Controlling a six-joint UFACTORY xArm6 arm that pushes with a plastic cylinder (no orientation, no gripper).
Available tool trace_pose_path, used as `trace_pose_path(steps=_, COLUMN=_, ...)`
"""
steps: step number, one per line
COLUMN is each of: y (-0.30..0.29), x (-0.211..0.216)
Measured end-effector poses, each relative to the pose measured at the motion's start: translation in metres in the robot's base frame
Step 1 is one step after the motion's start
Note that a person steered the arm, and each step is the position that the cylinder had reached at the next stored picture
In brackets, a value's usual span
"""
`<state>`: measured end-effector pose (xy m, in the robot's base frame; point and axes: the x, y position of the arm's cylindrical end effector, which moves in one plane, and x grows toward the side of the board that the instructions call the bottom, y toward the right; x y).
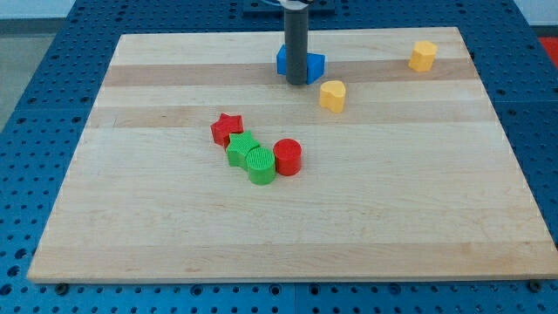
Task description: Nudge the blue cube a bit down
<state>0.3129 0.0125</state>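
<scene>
Several blocks on board point(131, 244) | my tip point(296, 82) — in front of, touching, blue cube point(316, 64) (partly hidden) | pincer: none in view — plain rod | yellow heart point(332, 95) just lower-right

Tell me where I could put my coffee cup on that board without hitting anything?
Bare: the whole strip below the red cylinder and green blocks, plus both sides. Crowded: the top, where my tip covers the blue cube beside the yellow heart.

My rod point(296, 39) cut off by the view's top, covered the middle of the blue cube point(316, 64), I couldn't judge whether my tip point(296, 82) touched it.
</scene>
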Motion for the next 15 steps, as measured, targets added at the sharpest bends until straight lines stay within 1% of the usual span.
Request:
trace_pose_path(steps=1, y=0.0, x=0.0)
trace_pose_path(steps=5, y=-0.083, x=-0.001)
trace_pose_path(steps=6, y=-0.092, x=-0.037)
trace_pose_path(steps=7, y=-0.087, x=-0.097)
trace_pose_path(steps=8, y=-0.076, x=-0.12)
trace_pose_path(steps=9, y=-0.076, x=-0.12)
trace_pose_path(steps=11, y=-0.036, x=-0.083)
trace_pose_path(steps=12, y=-0.034, x=-0.081)
trace_pose_path(steps=13, y=-0.015, x=-0.06)
trace_pose_path(steps=15, y=-0.002, x=-0.053)
